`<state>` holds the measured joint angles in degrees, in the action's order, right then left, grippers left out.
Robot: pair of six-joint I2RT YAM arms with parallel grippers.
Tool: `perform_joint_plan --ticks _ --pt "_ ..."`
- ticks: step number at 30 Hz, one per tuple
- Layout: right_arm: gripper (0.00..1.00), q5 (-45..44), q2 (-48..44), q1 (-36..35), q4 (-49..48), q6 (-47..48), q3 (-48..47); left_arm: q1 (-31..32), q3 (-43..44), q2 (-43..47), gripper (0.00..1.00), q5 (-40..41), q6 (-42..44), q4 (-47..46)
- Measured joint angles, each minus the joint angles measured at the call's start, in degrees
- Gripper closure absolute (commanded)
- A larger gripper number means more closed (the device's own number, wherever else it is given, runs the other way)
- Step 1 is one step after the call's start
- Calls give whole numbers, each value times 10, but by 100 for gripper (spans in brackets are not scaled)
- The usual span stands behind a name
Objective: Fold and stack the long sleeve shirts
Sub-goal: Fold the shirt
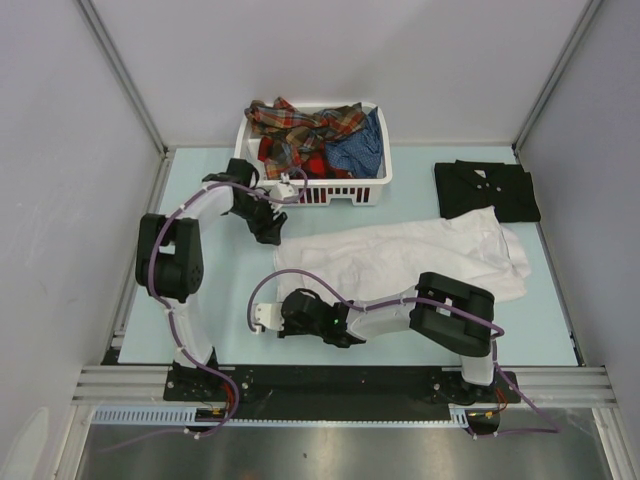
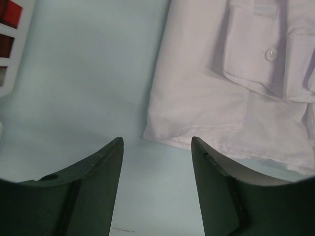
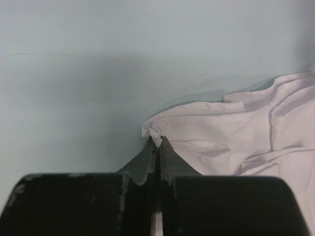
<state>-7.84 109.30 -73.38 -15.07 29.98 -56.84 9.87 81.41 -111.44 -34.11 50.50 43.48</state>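
Observation:
A white long sleeve shirt lies spread across the middle of the table. My right gripper is shut on a small pinch of its near left hem corner, with the rest of the white shirt trailing off to the right. In the top view that right gripper sits low at the shirt's near left edge. My left gripper is open above bare table, just short of the far left corner of the white shirt, and holds nothing. A folded black shirt rests at the back right.
A white slatted basket at the back centre holds plaid shirts and a blue shirt. Its wall shows at the top left of the left wrist view. Grey walls enclose the table on three sides.

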Motion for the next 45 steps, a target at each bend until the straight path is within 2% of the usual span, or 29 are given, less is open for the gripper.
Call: perform_joint_plan --ticks 12,14,18,20,21,24,29,33,40,45 --pt "100 -8 0 0 0 -8 0 21 32 -30 42 30 -11 -1" --pt "100 -9 0 0 0 -9 0 26 31 -41 45 42 -11 -4" --pt "100 -13 0 0 0 -11 0 34 21 -46 57 63 -10 -11" --pt "100 -18 0 0 1 -13 0 38 15 -46 69 70 -9 -10" --pt "100 -21 0 0 1 -15 0 40 12 -46 79 70 -8 -9" --pt "100 -29 0 0 2 -21 0 42 10 -46 100 68 -5 1" --pt "100 -47 -21 0 15 -28 16 42 23 -46 100 48 -8 23" --pt "100 -56 -66 0 45 -32 33 46 68 -46 100 21 -17 54" --pt "100 -69 -177 11 113 -34 74 103 208 -51 100 -12 -51 99" --pt "100 -56 -275 73 179 -27 125 166 339 -103 100 -22 -87 121"
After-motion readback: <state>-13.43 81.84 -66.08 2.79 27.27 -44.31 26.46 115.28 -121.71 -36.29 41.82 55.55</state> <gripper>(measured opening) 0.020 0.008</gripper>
